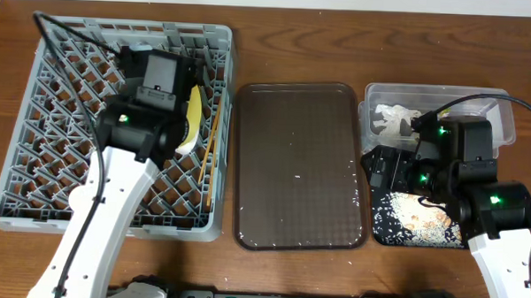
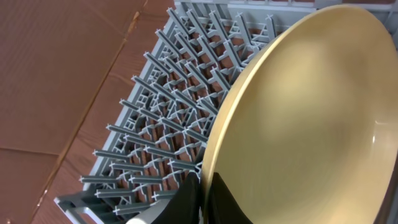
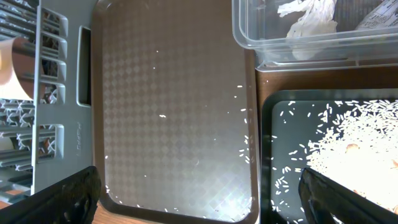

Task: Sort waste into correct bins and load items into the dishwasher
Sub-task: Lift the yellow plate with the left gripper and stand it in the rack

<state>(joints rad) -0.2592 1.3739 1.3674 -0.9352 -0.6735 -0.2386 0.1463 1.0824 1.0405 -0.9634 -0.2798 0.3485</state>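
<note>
Loading: left gripper (image 2: 205, 200) clamps the plate (image 2: 298, 124) on edge in the right half of the rack (image 1: 183, 227); next, likely seat it between pegs (image 2: 168, 106) and release; right gripper (image 3: 208, 194), well right of it, gapes empty.

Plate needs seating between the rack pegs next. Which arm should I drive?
Left. The left hand grips the yellow plate by its rim, over the grey rack; the right hand hangs open by the black tray, beyond the brown tray.
</note>
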